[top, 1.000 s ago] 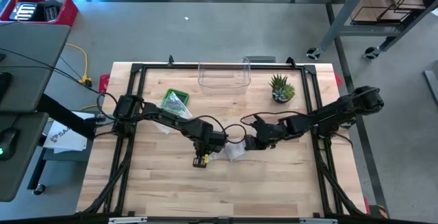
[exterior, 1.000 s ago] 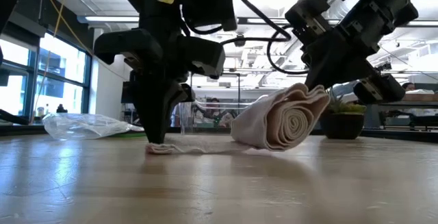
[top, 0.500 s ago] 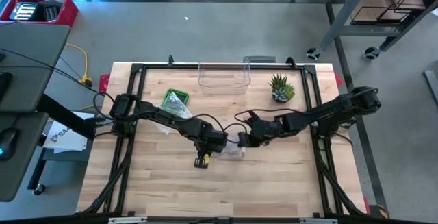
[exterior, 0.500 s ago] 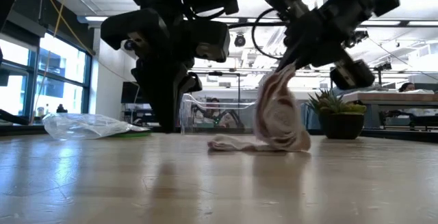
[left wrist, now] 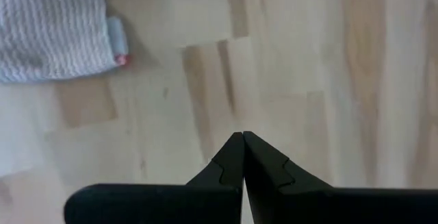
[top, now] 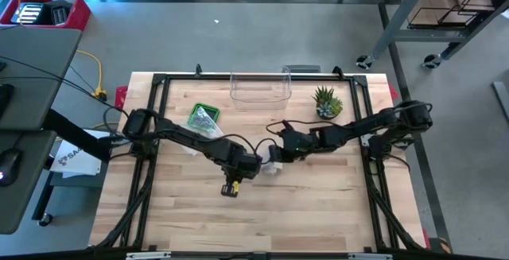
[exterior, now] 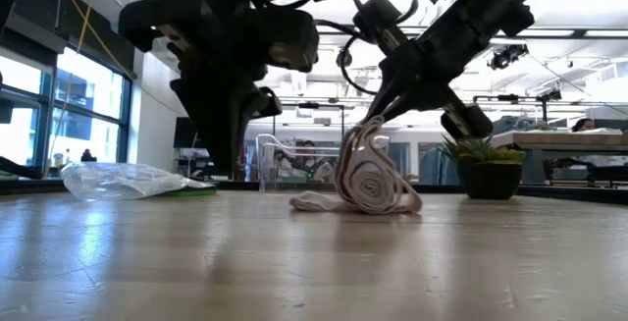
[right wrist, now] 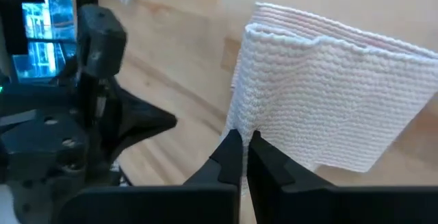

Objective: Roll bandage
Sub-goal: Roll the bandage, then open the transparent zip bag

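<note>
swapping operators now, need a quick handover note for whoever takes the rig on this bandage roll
Left gripper: shut, empty, above bare wood just beside the bandage's loose end.
Right gripper: shut on the bandage, pinching an outer layer at the top of the roll.
Bandage: mid-table, mostly wound into a spiral standing on edge, with a short flat tail on the table toward the left arm.
Done: most of the length is rolled.
Left: wind in the tail and tidy the loose outer wraps, which look slack.
</note>
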`<move>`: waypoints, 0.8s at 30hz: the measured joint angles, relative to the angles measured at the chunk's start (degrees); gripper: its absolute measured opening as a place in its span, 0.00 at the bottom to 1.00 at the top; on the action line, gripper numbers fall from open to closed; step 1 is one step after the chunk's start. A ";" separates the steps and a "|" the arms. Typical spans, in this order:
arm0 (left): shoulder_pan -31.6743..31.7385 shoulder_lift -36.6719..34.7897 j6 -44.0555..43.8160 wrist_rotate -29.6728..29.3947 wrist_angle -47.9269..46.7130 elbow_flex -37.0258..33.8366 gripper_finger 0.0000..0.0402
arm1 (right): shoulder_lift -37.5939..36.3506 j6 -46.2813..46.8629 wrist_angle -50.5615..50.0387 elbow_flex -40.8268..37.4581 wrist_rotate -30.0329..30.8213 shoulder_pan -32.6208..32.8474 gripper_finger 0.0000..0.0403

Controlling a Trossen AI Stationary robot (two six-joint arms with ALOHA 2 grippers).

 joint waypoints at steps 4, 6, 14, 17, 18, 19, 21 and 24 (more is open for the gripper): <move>-0.32 -0.34 1.02 -1.01 -1.38 0.04 0.00 | 0.00 -2.57 0.30 0.00 0.44 -2.25 0.11; -0.39 -0.39 1.03 -1.08 -2.02 0.04 0.00 | 0.00 -2.42 0.30 0.00 0.52 -3.50 0.21; -0.29 -0.41 0.27 -2.24 -1.62 0.07 0.00 | 0.00 -4.86 9.50 0.00 -2.72 -6.62 0.47; 0.54 -1.05 0.28 -3.94 -1.83 0.07 0.00 | -1.11 -8.53 8.11 0.00 -3.91 -7.88 0.48; 1.03 -1.52 0.79 -4.71 -1.80 0.07 0.00 | -1.90 -8.94 6.31 0.00 -3.94 -8.29 0.48; 1.66 -2.35 1.45 -5.19 -1.93 0.07 0.00 | -2.95 -9.57 3.96 0.00 -3.77 -8.57 0.48; 3.32 -4.17 2.41 -5.26 -2.50 0.07 0.00 | -5.06 -10.54 -1.47 0.00 -2.55 -8.84 0.48; 6.57 -7.78 2.99 -5.41 -3.19 0.18 0.00 | -9.01 -13.33 -7.82 0.31 -1.05 -8.89 0.48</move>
